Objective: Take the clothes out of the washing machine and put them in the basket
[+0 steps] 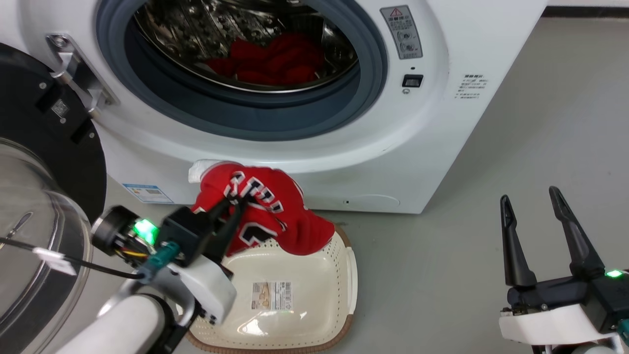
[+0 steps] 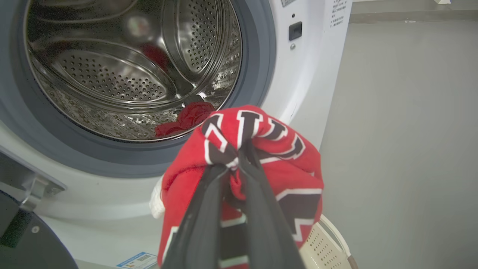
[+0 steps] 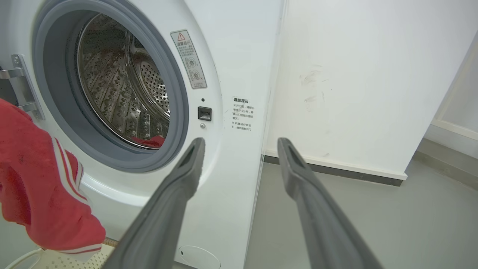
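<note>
In the head view, the jersey (image 1: pixel 275 211) hangs bunched from the left jaws, which are pinched on a fold beside its lettering. Its long axis slants from white trim at upper left down to a red fold at lower right, and that fold overlaps the far rim of the basket (image 1: pixel 350 275). A second red garment (image 1: pixel 275 61) lies low in the drum of the machine (image 1: pixel 432 137). The open door (image 1: pixel 44 147) stands just beside the left arm. The right jaws, spread wide and empty, point up the view over bare floor (image 1: pixel 467 255), well apart from the basket.

In the left wrist view, the jaws meet on the jersey's crown. The cloth falls downward on both sides, with a basket corner at lower right. Beyond it, the second garment lies at the lower lip of the drum (image 2: pixel 130 74).

In the right wrist view, the jersey's striped hem hangs at the left edge, above the basket rim. The spread jaws frame the machine's right front edge, with open floor and a wall (image 3: pixel 354 74) to the right.
</note>
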Motion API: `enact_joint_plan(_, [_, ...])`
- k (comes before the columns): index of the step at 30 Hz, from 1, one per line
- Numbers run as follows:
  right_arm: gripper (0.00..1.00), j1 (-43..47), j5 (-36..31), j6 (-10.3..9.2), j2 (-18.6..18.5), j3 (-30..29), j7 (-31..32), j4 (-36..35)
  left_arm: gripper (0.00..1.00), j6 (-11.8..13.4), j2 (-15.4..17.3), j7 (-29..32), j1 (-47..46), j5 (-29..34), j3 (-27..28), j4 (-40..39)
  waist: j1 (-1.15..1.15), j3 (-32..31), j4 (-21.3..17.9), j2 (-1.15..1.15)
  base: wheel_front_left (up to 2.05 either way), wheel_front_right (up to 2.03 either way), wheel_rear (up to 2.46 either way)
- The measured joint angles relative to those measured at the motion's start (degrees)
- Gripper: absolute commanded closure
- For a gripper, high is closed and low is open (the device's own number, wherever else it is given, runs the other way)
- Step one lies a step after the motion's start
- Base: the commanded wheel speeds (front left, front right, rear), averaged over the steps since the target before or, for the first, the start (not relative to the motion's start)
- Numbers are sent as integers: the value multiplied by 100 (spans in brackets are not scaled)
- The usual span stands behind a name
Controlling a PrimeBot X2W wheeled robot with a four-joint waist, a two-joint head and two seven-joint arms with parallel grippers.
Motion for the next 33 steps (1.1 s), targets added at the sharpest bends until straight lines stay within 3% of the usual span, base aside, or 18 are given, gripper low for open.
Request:
enact_joint_plan(14, [0,-658,-71,-1,0,29,0,-114,100,-815,-910,-352,-162,-81,-709,2527,1,1128,-228,0,0,0,0])
enact_joint_plan(26, [0,-1362,122,0,-1,87,0,-291,100,-1294,-1586,-702,-1318,183,-976,5236,2,2392,-740,0,0,0,0])
enact_joint_plan(33, [0,-1645,281,0,-2,134,0,-391,100,-1413,-1858,-628,-2114,378,-1145,6602,1,3097,-1035,0,0,0,0])
